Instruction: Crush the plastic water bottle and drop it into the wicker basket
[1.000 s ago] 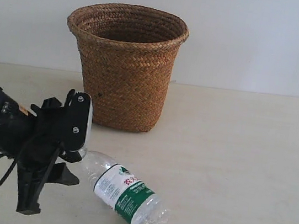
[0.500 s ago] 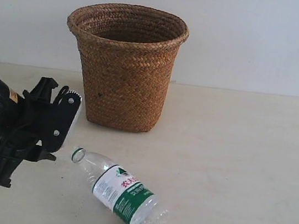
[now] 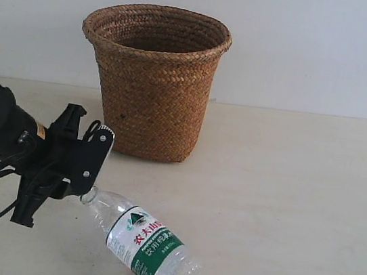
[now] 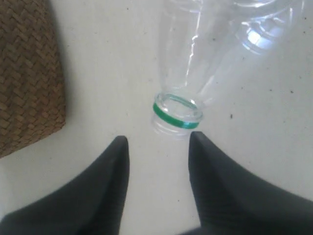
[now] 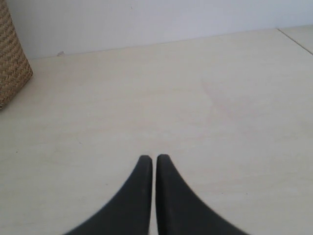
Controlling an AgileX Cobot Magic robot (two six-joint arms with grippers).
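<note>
Left wrist view: left fingers [image 4: 105,196] apart, gripping nothing, plastic water bottle [image 4: 195,63] neck just ahead

Far and left of centre on the desk [image 3: 298,195]: wicker basket [image 3: 151,82], upright, in front of the back wall [image 3: 318,54]. Nearer, in front of the basket and apart from it: plastic water bottle [image 3: 138,240], lying on its side on the desk, mouth pointing left and far, base right and near. Just left of the mouth: left gripper [image 4: 157,141], low over the desk, jaws apart, tips short of the mouth.
</note>
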